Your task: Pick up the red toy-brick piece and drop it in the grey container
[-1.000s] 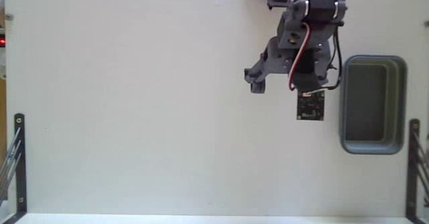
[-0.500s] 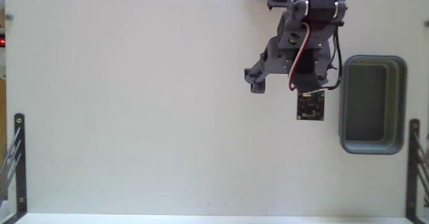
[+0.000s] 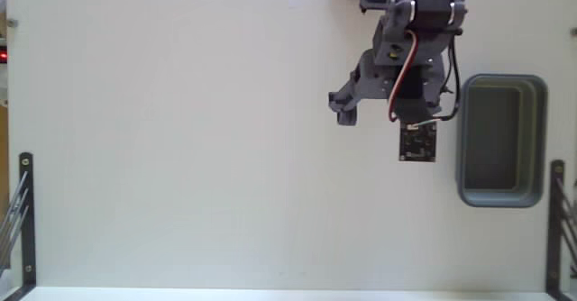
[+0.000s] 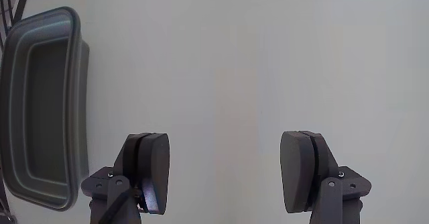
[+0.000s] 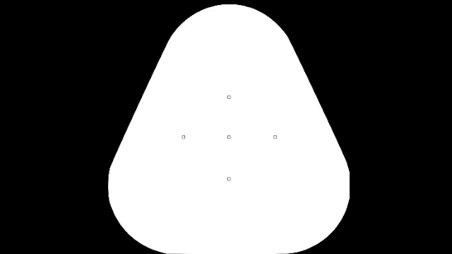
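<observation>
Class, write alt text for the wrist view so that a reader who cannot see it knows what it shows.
The open tool hangs over a bare white table, its two dark fingers wide apart with nothing between them. A grey container lies along the left edge; the part of its inside in view is empty. No red piece is visible.

No legible text, label, brand, number or sign is showing in the fixed view or the wrist view; nothing is reading out on any surface.
</observation>
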